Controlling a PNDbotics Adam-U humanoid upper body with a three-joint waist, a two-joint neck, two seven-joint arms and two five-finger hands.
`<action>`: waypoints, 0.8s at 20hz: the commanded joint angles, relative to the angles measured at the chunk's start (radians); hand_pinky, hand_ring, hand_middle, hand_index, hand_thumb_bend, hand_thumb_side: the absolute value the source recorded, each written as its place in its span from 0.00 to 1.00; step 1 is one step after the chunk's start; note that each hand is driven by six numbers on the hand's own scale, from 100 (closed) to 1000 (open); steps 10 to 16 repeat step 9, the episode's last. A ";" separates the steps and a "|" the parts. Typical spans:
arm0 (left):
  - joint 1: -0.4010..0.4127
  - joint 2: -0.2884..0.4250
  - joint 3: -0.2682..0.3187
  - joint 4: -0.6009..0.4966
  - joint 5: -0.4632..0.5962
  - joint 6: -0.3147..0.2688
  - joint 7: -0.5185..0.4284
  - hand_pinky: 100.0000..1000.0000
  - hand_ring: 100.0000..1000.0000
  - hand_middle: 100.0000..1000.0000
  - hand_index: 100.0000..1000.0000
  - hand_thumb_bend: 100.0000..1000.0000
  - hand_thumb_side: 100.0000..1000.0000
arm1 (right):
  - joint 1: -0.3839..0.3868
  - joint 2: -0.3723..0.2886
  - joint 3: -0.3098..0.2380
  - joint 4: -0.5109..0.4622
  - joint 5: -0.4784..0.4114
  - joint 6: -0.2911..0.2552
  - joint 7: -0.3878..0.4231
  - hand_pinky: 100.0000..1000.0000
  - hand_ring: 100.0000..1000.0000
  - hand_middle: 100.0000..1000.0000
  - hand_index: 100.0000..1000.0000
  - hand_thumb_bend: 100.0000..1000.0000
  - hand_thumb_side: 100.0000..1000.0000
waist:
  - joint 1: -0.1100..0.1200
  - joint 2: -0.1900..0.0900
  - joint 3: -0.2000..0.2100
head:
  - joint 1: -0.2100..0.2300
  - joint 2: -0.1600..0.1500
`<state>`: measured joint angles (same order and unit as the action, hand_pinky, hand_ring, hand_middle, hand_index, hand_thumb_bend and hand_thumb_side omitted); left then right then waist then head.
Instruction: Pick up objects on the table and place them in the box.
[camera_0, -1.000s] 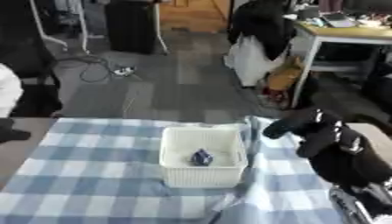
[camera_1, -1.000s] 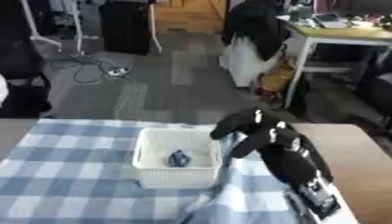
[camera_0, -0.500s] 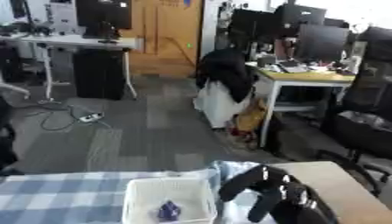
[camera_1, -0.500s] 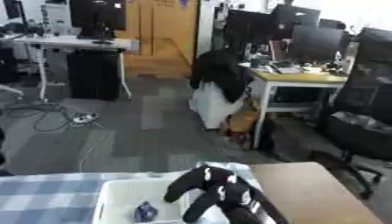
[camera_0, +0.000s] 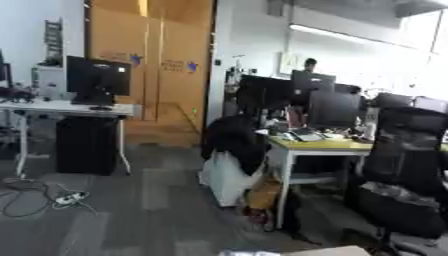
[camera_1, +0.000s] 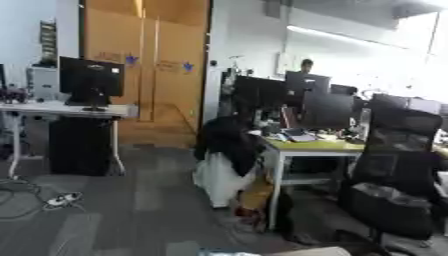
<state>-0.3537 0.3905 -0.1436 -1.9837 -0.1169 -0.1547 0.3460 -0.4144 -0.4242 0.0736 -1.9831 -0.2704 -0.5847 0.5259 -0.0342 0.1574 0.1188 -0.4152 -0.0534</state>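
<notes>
Office desks (camera_0: 332, 145), monitors (camera_0: 96, 77) and chairs (camera_0: 407, 170) fill both views. Neither hand shows, nor box or objects; handling cannot be judged.

Only the table's far edge (camera_0: 328, 251) shows, cut off; the room is blurred.
</notes>
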 joint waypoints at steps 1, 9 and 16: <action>-0.010 0.006 0.013 -0.016 0.002 -0.003 0.006 0.67 0.53 0.92 0.69 0.00 0.76 | -0.045 -0.024 -0.006 -0.017 -0.032 -0.072 0.078 0.70 0.68 0.72 0.61 0.00 1.00 | 0.006 -0.009 -0.002 | 0.027 -0.028; -0.001 0.011 0.015 -0.016 -0.001 0.001 0.008 0.67 0.53 0.92 0.69 0.00 0.76 | -0.059 -0.004 -0.023 -0.017 -0.096 -0.054 0.104 0.70 0.68 0.73 0.62 0.00 1.00 | 0.011 -0.007 -0.016 | 0.001 -0.072; -0.001 0.011 0.015 -0.016 -0.001 0.001 0.008 0.67 0.53 0.92 0.69 0.00 0.76 | -0.059 -0.004 -0.023 -0.017 -0.096 -0.054 0.104 0.70 0.68 0.73 0.62 0.00 1.00 | 0.011 -0.007 -0.016 | 0.001 -0.072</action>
